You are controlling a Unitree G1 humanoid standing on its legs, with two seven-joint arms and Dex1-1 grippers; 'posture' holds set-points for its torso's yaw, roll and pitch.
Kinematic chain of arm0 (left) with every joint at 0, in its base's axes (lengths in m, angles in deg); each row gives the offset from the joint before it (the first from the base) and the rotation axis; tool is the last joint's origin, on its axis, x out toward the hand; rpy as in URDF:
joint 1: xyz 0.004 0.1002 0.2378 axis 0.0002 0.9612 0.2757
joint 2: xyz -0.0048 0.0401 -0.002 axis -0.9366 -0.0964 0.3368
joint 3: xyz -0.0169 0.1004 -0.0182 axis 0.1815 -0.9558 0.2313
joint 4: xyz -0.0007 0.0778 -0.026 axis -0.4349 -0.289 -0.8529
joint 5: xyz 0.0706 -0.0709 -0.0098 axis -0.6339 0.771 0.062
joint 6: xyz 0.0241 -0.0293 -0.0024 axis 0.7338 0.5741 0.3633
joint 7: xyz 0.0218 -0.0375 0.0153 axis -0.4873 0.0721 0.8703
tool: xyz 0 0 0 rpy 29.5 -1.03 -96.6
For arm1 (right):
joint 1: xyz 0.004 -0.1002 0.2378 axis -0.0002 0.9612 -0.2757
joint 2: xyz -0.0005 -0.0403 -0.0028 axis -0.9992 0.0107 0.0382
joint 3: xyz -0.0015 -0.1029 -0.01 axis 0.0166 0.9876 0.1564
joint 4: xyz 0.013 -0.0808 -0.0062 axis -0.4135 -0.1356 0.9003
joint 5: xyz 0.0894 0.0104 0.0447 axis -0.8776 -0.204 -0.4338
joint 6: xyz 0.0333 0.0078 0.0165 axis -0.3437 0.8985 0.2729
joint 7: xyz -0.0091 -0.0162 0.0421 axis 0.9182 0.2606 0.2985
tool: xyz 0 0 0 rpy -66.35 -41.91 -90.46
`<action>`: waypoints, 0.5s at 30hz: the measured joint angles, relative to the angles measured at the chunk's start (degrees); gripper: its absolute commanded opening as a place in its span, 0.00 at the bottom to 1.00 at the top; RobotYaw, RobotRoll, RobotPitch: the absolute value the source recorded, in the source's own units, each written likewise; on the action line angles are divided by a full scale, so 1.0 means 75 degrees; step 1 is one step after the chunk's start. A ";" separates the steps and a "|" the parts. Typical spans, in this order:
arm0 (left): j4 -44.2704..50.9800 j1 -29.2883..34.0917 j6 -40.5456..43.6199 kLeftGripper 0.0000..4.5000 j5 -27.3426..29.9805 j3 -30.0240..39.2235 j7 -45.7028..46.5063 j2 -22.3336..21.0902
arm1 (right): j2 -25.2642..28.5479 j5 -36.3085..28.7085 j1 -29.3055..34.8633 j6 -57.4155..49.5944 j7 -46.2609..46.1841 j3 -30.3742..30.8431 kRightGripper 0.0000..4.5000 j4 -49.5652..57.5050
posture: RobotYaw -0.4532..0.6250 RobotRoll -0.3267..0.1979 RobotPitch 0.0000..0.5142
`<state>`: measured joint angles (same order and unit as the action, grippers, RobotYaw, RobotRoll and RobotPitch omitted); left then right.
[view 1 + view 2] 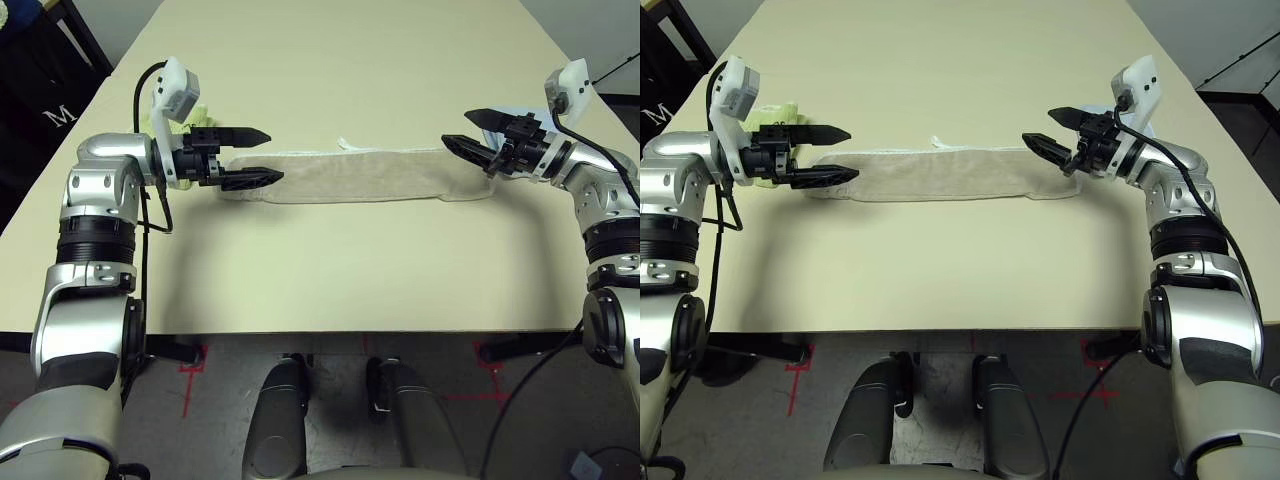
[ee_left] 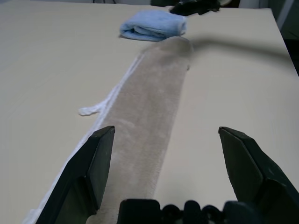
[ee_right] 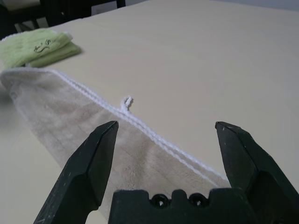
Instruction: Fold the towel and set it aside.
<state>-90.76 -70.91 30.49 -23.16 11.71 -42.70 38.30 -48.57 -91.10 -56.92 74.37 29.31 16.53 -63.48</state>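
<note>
**Towel lies in a long strip, both grippers spread above its ends**

The beige towel [image 1: 357, 176] lies flat on the cream table [image 1: 330, 70], folded lengthwise into a narrow band that runs across in front of the robot. White stitched edging [image 3: 154, 135] follows the towel's far long side, and a small white loop [image 3: 127, 101] sticks out from that edging near the towel's middle.

The left gripper [image 1: 258, 157] hovers at the towel's left end, jaws wide apart and holding nothing; its lower finger sits over the cloth's end. The right gripper [image 1: 468, 133] hangs at the towel's right end, jaws likewise spread wide and empty.

Just beyond the towel's left end, a yellow-green folded towel [image 3: 38, 45] rests on the table. Just beyond the towel's right end lies a light blue folded towel [image 2: 153, 25].
</note>
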 measured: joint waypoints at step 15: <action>-0.2247 -0.0558 -0.1712 1.00 -0.0811 -0.0539 0.0100 -0.0144 | 0.0607 -0.2115 0.1916 -0.6194 -0.1766 -0.1463 1.00 0.3429 | 0.45 0.62 0.40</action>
<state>-107.61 -75.10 17.65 -29.25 7.67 -41.94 37.22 -44.02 -106.97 -42.55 27.92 16.06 5.56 -37.76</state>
